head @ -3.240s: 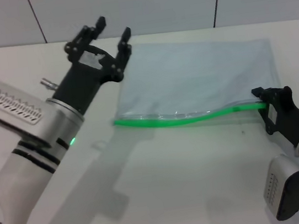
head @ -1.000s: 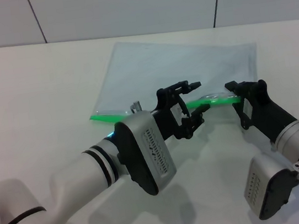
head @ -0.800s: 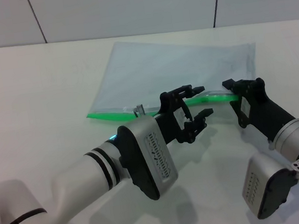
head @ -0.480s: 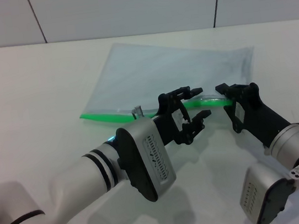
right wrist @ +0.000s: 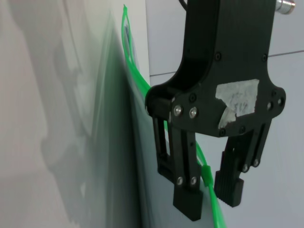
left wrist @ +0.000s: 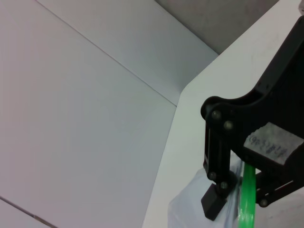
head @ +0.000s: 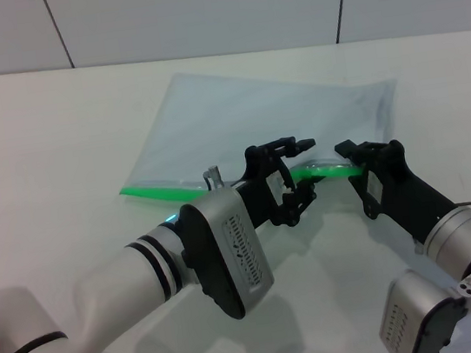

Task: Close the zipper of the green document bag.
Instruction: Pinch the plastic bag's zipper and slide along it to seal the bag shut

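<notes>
You've got the green document bag flat on the white desk, zipper along its near edge. Your left claw is released, fingers straddling the zipper mid-length. Your right claw is clenched on the zipper's right end.

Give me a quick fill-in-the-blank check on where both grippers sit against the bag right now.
1. The zipper strip is bright ____.
2. The left gripper is ____, its fingers straddling the zipper.
3. The right gripper is at the strip's ____ end.
4. The bag lies flat on a ____ table.

Missing words: green; open; right; white
</notes>
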Controlling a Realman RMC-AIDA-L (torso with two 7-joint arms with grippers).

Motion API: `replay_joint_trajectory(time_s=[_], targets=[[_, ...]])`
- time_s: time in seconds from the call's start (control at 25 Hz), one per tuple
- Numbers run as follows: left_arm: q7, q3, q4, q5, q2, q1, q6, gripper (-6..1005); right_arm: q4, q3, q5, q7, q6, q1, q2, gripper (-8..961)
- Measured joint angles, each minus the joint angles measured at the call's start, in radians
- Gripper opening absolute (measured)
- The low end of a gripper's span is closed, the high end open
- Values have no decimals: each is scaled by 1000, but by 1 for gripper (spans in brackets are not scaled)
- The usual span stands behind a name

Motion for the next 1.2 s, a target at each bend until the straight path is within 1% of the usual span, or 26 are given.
replay_joint_trajectory(time_s=[0.28,0.48,0.92,1.2], targets=[[34,1,-1,2,-2,4,2,371,0,-2,1,0,-2,0,0,58],[76,1,-5,3,-3,12,9,286,1,-2,1,0,1,0,0,58],[85,1,-7,4,-2,20,31,146,4,-1,0,0,6,0,0,59],[84,1,-7,1,-2,20,26,105,8,-7,1,0,7,2,0,60]])
